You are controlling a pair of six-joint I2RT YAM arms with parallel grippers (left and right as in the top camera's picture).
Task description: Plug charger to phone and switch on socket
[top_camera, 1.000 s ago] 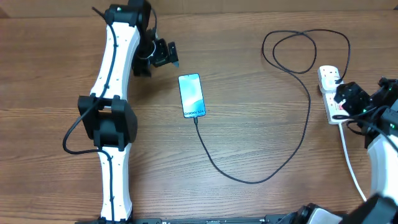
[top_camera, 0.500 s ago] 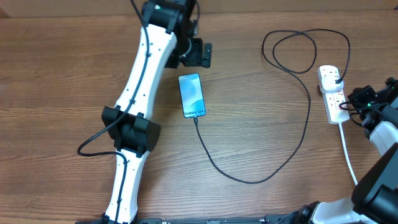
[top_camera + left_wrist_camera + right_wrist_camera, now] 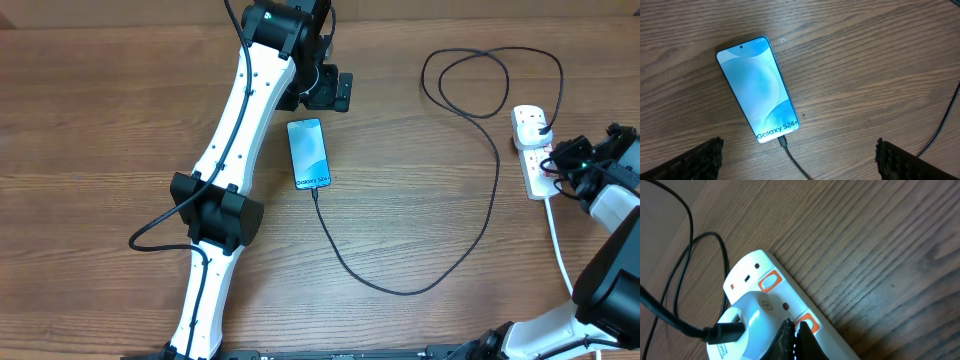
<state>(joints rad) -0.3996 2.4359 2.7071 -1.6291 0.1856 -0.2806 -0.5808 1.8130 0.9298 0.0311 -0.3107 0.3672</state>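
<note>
**Black cable already in the phone; the switch press is the step in hand**

Wood-grain tabletop (image 3: 100,150) carries everything. At the left, the left gripper (image 3: 328,90) hangs just beyond the top end of the phone (image 3: 309,153), touching nothing. Its wrist view shows the jaws spread wide and empty, one fingertip in each lower corner of the picture. The phone lies flat with its screen lit and up. The small tip of the charger (image 3: 400,291) sits in the port at the phone's near end. From there the thin black cable sweeps out toward the right, loops once and ends at the socket (image 3: 528,142) by the right edge, where its plug (image 3: 727,331) is pushed in.

So the plugging looks finished, and switching on appears to be what remains. The right gripper (image 3: 791,339) is at the socket with its jaws pinched together on nothing. They form one narrow point resting against the white casing, right beside a red-orange switch (image 3: 810,321). Whether that switch is already on, I cannot tell.

The next move probably calls for a short, firm push with that closed point onto the rocker. It should be square enough not to slide off or shove the light strip along the wood.
</note>
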